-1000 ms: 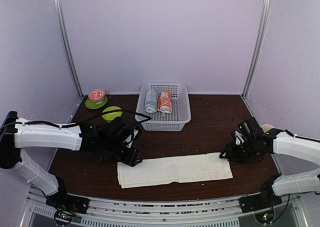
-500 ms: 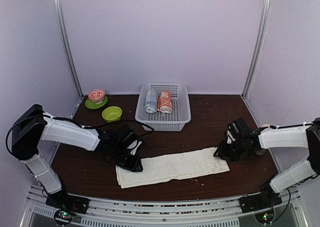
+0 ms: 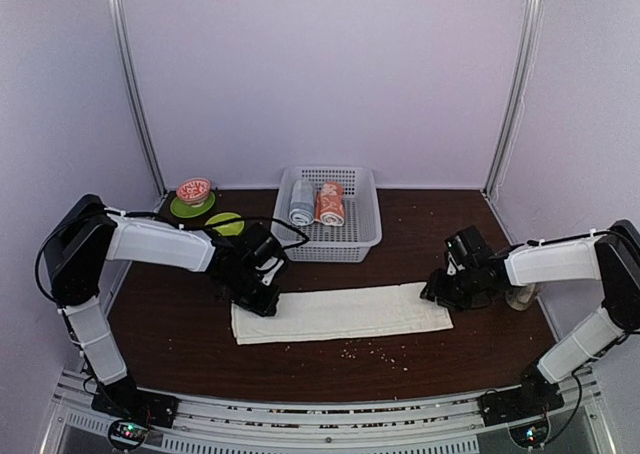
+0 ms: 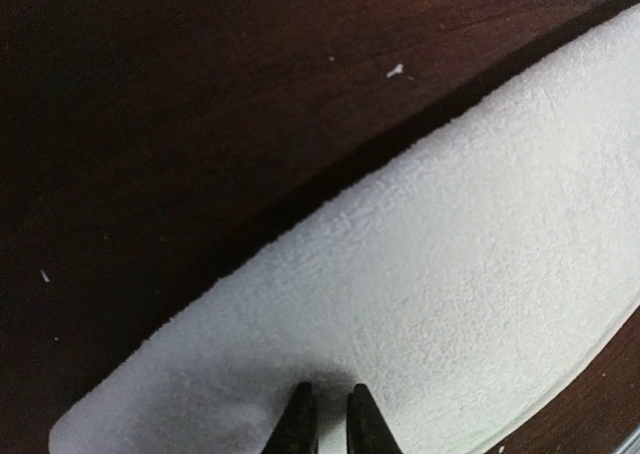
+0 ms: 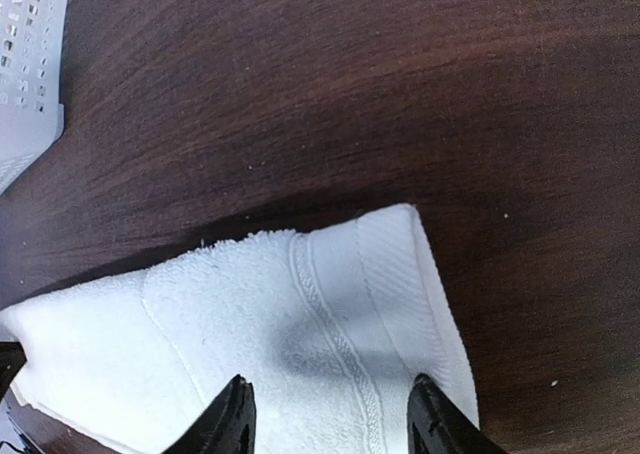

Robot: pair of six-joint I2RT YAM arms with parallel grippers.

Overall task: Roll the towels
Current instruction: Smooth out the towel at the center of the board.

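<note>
Apparently left gripper slightly open on cream towel; right gripper spread.

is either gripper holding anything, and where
The left gripper seems slightly open on the cream towel near its left end, holding nothing; the right gripper is open over the right end, holding nothing.

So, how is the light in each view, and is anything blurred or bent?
Top external: even light, sharp; the side posts slant. Left wrist: the table almost black at upper left, a grey shadow on the cream towel at the left gripper, and the towel's edge looks bowed. Right wrist: reddish sheen on the table, a soft shadow on the towel between the fingers.
</note>
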